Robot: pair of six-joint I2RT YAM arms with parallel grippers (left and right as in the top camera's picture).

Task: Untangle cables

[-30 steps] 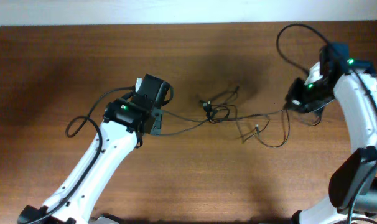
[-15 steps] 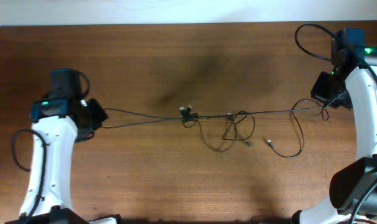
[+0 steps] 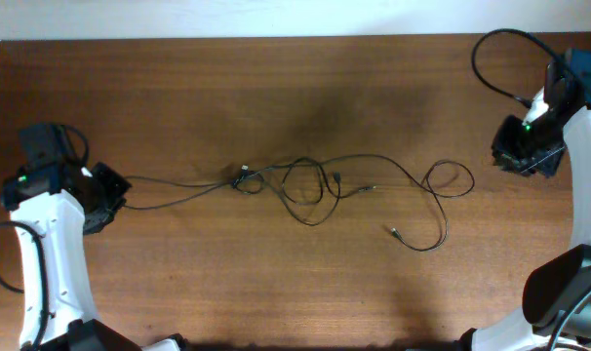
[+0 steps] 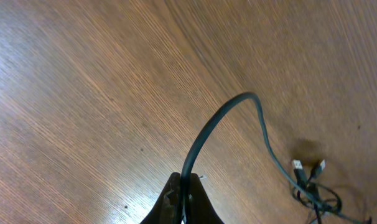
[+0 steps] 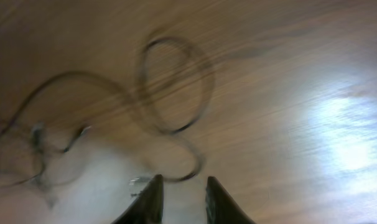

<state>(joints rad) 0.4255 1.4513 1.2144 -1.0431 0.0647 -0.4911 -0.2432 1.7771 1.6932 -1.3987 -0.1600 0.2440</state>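
Black thin cables [image 3: 315, 180] lie slack in loose loops across the middle of the brown wooden table [image 3: 276, 88]. At the table's left edge the left gripper [image 4: 183, 193] is pinched tight on a bend in one cable. Far right, the right gripper [image 5: 182, 190] has its fingers parted, with nothing between them
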